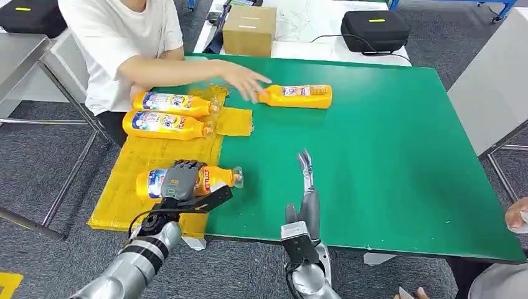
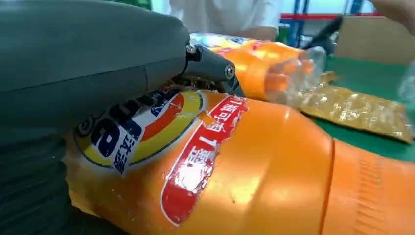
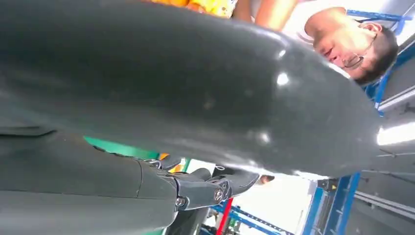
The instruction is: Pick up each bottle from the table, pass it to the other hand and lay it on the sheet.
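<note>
An orange bottle with a clear cap lies on its side on the yellow sheet at the table's left edge. My left hand grips it, fingers draped over its label and the thumb stretched along its near side. In the left wrist view the bottle lies right under the hand. Two more orange bottles lie on the sheet farther back. A fourth bottle lies on the green table, touched by a person's hand. My right hand is open, fingers straight, over the table's near edge.
A person in a white shirt sits at the far left of the table. A cardboard box and a black case stand behind the table. Another person's hand shows at the right edge.
</note>
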